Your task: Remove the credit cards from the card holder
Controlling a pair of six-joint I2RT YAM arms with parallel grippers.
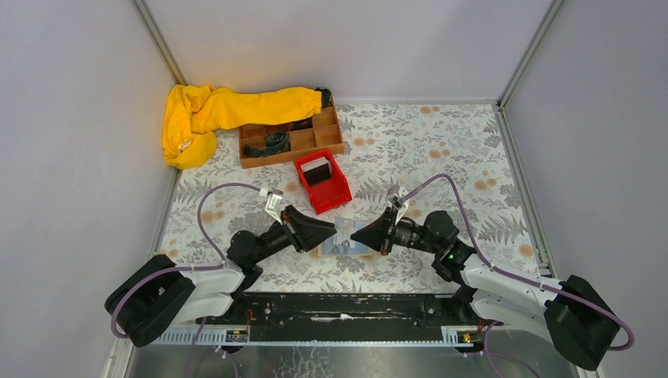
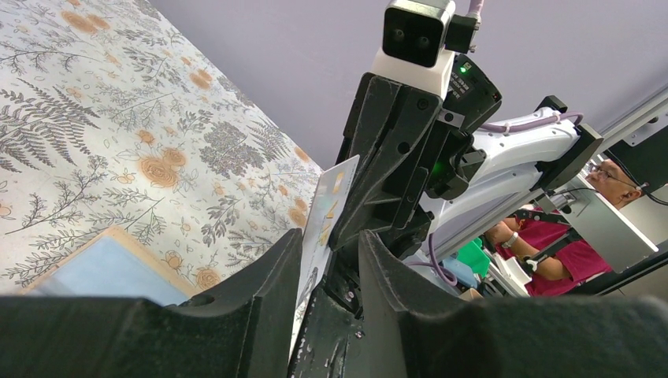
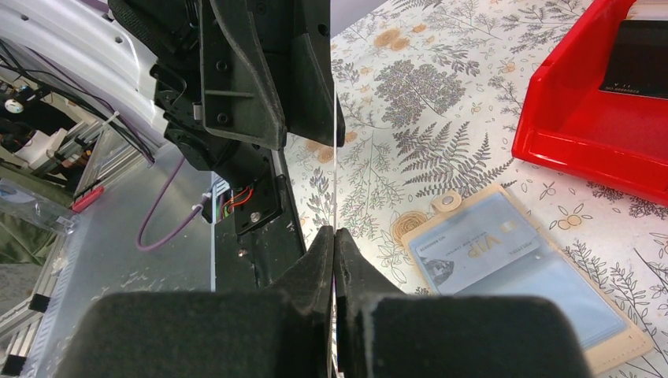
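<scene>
The slate-blue card holder [image 1: 344, 246] with a tan edge lies flat on the floral cloth between my two grippers; it also shows in the right wrist view [image 3: 512, 272]. A pale grey card [image 3: 476, 252] sits in its clear pocket. My right gripper [image 3: 335, 232] is shut on a thin whitish card [image 2: 327, 209], held upright on edge above the table. My left gripper [image 2: 331, 240] is open, its fingers just short of that card. A dark card [image 3: 642, 63] lies in the red bin [image 1: 321, 183].
A brown wooden compartment tray [image 1: 290, 138] stands behind the red bin, with a yellow cloth [image 1: 220, 110] draped over its far left. Grey walls close the table on three sides. The black base rail [image 1: 346, 311] runs along the near edge.
</scene>
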